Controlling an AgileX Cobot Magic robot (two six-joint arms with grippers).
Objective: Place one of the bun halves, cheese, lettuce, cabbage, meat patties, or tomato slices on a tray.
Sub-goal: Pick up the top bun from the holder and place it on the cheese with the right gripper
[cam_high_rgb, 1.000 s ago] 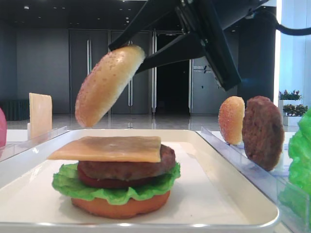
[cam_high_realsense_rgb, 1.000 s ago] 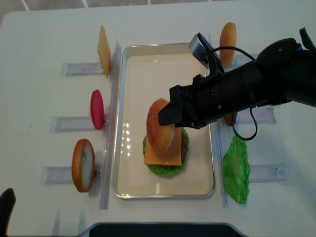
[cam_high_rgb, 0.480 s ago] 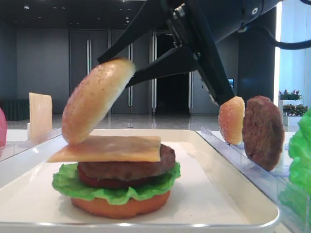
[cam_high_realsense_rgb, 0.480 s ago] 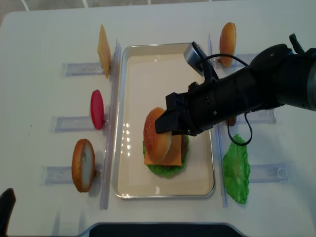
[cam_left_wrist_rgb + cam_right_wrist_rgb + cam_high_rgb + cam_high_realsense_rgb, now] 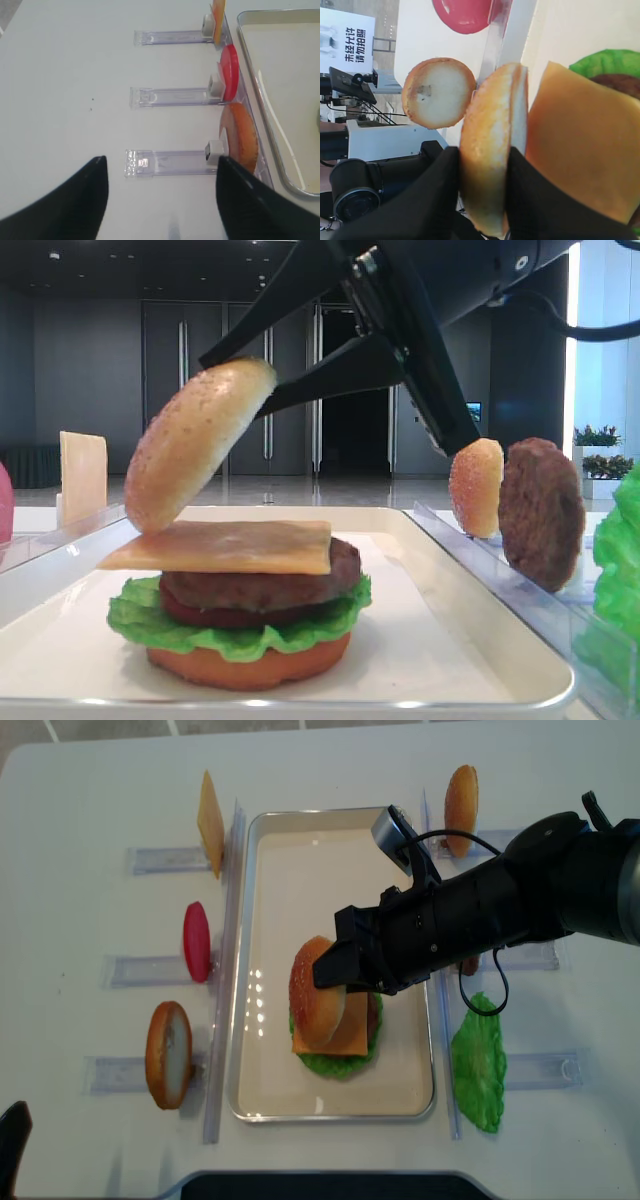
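My right gripper (image 5: 250,380) is shut on a domed bun half (image 5: 195,440), pinching it between both black fingers (image 5: 437,195). The bun half (image 5: 315,988) stands tilted on edge, its lower rim resting on the left part of a cheese (image 5: 240,545) slice. That cheese tops a stack of meat patty (image 5: 270,585), tomato slice, lettuce (image 5: 140,615) and flat bottom bun on the white tray (image 5: 300,850). My left gripper (image 5: 160,200) hangs open over the bare table beside a clear rack, holding nothing.
Clear racks flank the tray. On the right stand another bun half (image 5: 461,795), an upright patty (image 5: 541,512) and a lettuce leaf (image 5: 479,1065). On the left stand a cheese slice (image 5: 210,820), a red slice (image 5: 196,942) and a bun disc (image 5: 168,1055).
The right gripper has lowered the bun half and carried it left, from hanging above the stack to touching the cheese. Over the last half second it barely moved.
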